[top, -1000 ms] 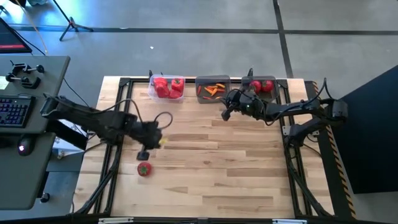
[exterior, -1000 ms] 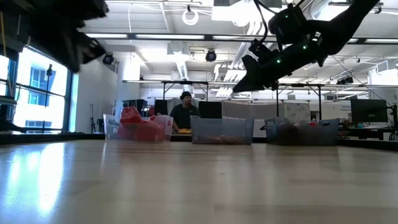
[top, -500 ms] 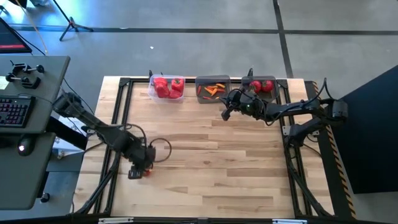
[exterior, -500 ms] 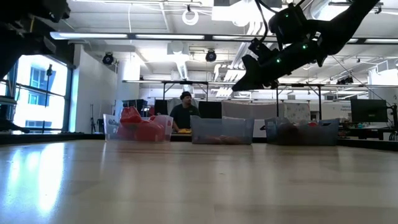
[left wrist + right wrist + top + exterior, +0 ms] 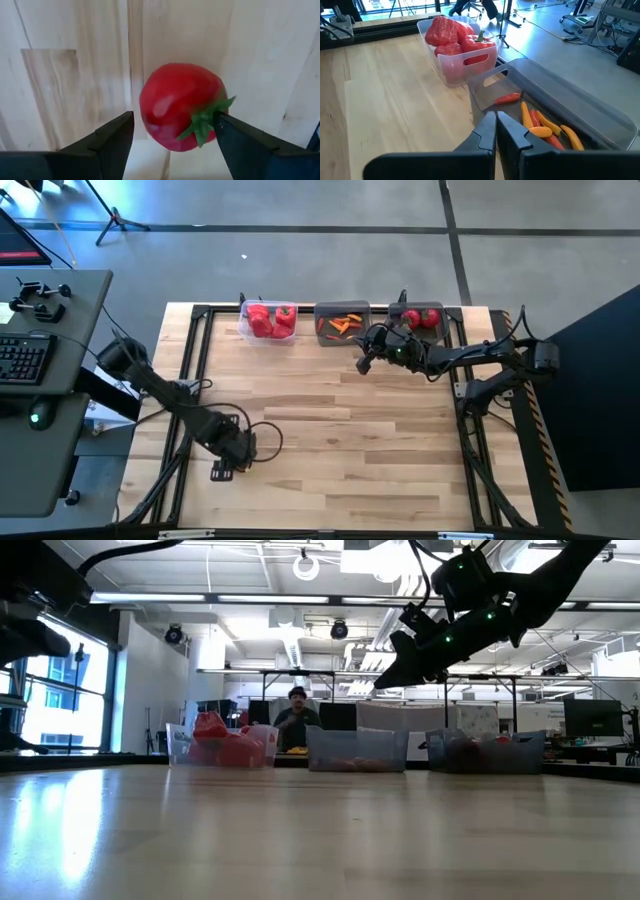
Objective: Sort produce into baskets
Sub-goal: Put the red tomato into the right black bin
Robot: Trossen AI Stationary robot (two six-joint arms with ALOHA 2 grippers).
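A round red tomato (image 5: 180, 107) with a green top lies on the wooden table near its near-left corner. My left gripper (image 5: 173, 117) points down over it, open, with one finger on each side; in the high view my left gripper (image 5: 232, 452) hides it. Along the far edge stand a clear basket (image 5: 268, 320) of red peppers, a dark basket (image 5: 342, 325) of small red and orange chili peppers, and a dark basket (image 5: 425, 318) of tomatoes. My right gripper (image 5: 365, 362) hovers shut just in front of the middle basket (image 5: 545, 125), holding nothing.
Bare wooden tabletop (image 5: 350, 440) stretches between the baskets and the near edge. Black frame rails (image 5: 190, 380) run along the table's sides. A desk with a keyboard (image 5: 25, 360) stands left of the table. A person (image 5: 295, 720) is beyond the far edge.
My left gripper has swung toward the table's near edge and come down, turning about its own axis, until it stands over the tomato and hides it in the high view. The tomato has stayed in place.
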